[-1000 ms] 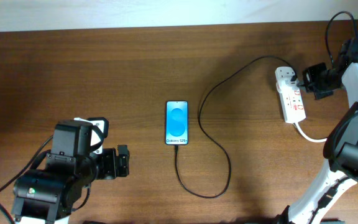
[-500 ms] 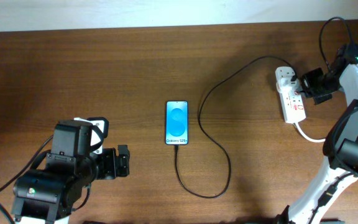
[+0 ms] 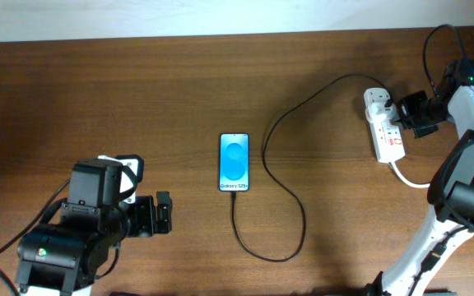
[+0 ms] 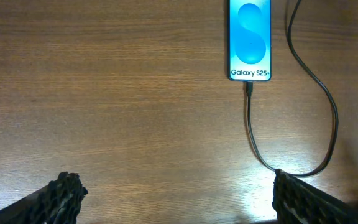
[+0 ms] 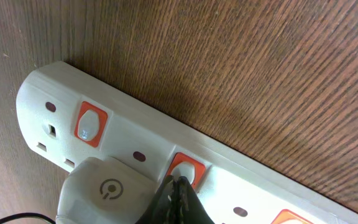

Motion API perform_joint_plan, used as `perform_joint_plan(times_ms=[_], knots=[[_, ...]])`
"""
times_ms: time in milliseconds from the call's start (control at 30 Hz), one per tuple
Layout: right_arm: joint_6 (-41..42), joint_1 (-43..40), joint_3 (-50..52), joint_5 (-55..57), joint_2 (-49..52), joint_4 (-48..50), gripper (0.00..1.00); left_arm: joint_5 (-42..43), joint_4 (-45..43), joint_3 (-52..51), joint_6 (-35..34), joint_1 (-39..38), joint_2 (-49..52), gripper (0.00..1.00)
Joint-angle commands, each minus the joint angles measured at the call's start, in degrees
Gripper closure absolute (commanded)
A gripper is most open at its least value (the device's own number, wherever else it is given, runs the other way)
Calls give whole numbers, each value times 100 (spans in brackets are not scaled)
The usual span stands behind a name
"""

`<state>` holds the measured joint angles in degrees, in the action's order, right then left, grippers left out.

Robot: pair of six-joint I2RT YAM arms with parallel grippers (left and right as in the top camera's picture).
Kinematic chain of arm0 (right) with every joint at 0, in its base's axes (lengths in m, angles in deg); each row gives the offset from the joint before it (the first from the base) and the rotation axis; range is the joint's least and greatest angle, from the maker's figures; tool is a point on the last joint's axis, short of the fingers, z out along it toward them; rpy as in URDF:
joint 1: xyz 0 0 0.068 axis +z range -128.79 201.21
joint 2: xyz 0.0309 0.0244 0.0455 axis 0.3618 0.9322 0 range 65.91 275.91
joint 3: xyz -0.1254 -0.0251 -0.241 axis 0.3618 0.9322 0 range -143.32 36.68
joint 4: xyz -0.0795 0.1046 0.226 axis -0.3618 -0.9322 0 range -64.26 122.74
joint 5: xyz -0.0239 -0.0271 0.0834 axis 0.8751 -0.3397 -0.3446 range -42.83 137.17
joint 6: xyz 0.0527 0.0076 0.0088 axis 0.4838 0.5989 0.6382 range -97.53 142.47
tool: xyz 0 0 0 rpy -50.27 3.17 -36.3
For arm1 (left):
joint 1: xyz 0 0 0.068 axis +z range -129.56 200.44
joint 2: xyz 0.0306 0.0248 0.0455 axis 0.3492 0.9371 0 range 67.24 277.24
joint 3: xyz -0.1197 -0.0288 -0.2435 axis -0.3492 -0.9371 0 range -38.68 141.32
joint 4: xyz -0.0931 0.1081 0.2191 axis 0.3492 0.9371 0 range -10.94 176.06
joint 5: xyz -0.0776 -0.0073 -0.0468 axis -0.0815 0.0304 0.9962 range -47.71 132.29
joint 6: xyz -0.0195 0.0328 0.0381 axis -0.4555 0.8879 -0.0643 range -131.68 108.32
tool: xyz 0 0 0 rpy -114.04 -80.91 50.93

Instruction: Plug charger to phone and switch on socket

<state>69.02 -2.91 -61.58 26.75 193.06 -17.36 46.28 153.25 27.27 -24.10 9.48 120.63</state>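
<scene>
1. Under the right gripper (image 5: 178, 185), whose fingers are pressed together, the tip sits on a red switch (image 5: 188, 168) of the white socket (image 5: 132, 121). A pale plug (image 5: 101, 190) with a round power mark is seated just beside the tip.
2. Ahead of the left gripper (image 4: 179, 205), its fingers spread wide, the phone (image 4: 250, 38) lies flat and reads "Galaxy S25+". The charger (image 4: 249, 124) is plugged into its near end.
3. The table (image 3: 97, 90) is dark brown wood grain, with a pale wall (image 3: 220, 16) beyond it.

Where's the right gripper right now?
Overhead, the right gripper is at the table's far right, over the socket's middle. Its wrist view shows the tips together at the second red switch, beside the plug.
</scene>
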Motion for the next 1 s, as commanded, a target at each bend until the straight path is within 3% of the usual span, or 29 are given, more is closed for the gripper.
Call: perform_joint_plan(times_ms=[0,200,400,600,900,933,967], knots=[[17,304,2,-81,345,-7,96,-81,4,31,26,-11,-48,0],[-262,726,0,317,345,-66,96,-79,7,31,28,-11,-48,0],[-737,485,-33,461,0,-275,96,-81,7,31,31,-11,-48,1],[-1200,122,-33,1644,-1744,-883,96,-81,4,31,31,-11,-48,1],[-1956,127,-33,1447,-5488,-3250,95,-81,9,31,31,-11,-48,1],[-1958,127,-33,1447,-5829,-3609,85,-81,7,31,31,-11,-48,1],[-1958,127,-33,1456,-6142,-4024,61,-81,9,31,31,-11,-48,1]])
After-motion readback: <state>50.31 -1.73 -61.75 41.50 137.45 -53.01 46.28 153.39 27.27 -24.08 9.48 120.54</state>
